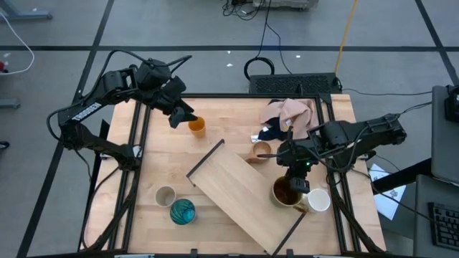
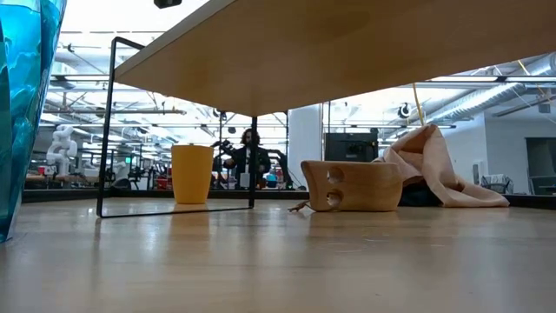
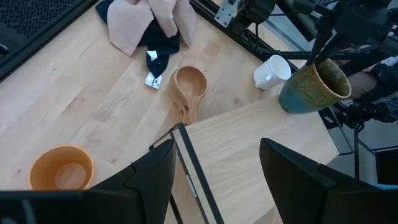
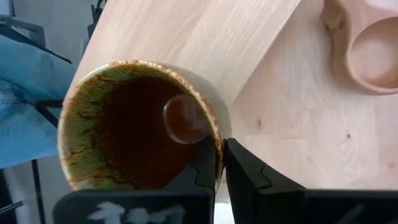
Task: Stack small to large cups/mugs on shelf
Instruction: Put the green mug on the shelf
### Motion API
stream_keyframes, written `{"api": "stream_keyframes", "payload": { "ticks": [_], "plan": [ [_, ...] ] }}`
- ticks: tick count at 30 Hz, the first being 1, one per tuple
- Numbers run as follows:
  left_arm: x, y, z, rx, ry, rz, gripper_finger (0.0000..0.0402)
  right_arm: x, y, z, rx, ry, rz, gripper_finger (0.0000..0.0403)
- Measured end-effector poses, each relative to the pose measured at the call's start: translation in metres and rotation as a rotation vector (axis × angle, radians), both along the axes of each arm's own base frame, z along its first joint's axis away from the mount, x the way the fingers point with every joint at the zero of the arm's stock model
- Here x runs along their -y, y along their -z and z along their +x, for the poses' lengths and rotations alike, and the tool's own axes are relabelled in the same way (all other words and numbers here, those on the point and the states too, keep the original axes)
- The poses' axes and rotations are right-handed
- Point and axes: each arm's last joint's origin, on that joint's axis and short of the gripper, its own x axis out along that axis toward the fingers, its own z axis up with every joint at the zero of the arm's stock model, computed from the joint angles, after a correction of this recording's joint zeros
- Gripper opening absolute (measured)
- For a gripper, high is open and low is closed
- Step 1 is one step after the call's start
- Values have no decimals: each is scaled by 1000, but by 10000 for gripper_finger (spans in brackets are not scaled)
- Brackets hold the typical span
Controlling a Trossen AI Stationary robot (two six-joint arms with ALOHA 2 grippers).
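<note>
The dark brown handled mug (image 4: 140,124), green-rimmed and glossy inside, is being gripped at its rim by the right gripper (image 4: 221,162), clenched. The left gripper (image 1: 176,115) is being held released near the orange cup (image 1: 196,127).

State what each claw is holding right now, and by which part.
The right claw is shut on the rim of the green-and-brown glazed mug, one finger inside, one outside. The left claw is open and holds nothing, near the orange cup.
</note>
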Motion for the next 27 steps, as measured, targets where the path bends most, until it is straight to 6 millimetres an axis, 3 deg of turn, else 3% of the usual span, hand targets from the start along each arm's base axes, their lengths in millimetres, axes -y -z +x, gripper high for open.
{"api": "stream_keyframes", "payload": {
  "ticks": [27],
  "plan": [
    [-1,0,0,-6,-11,26,234,-7,-3,-2,5,-51,60,10]
  ]
}}
